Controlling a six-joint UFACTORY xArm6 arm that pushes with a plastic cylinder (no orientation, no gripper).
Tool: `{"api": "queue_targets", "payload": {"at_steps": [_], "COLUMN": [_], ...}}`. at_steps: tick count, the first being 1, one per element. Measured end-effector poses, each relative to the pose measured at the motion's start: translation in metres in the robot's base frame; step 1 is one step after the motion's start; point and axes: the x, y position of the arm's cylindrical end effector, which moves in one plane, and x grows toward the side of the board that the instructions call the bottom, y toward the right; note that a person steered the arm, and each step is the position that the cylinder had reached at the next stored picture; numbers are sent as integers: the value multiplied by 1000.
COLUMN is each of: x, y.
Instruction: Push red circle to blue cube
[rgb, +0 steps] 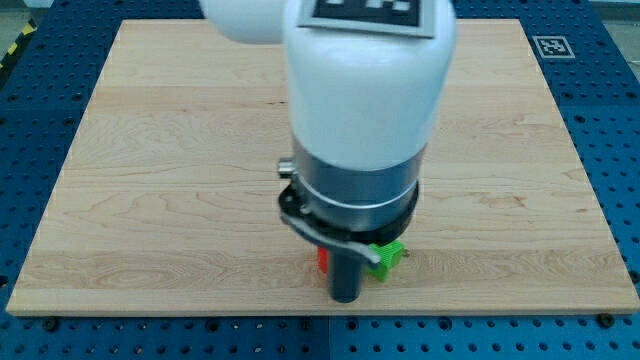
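Observation:
The arm's white and grey body fills the middle of the view and hides much of the wooden board (150, 180). The dark rod ends at my tip (345, 297) near the board's bottom edge. A small sliver of a red block (323, 262) shows just left of the rod, touching or nearly touching it; its shape cannot be made out. A green block (387, 256) peeks out just right of the rod. No blue cube shows; it may be hidden behind the arm.
The board lies on a blue perforated table (610, 150). A black and white marker tag (551, 46) sits off the board's top right corner. The board's bottom edge runs close below my tip.

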Motion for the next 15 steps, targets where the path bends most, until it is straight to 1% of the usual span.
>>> {"api": "queue_targets", "payload": {"at_steps": [1, 2, 3, 4, 5, 7, 8, 9, 10, 11, 12, 13, 15], "x": [-22, -32, -27, -17, -22, -31, -48, -65, -71, -71, -91, -95, -95], "y": [3, -3, -18, -55, -61, -27, -6, -4, -11, -45, -59, -59, -37]}}
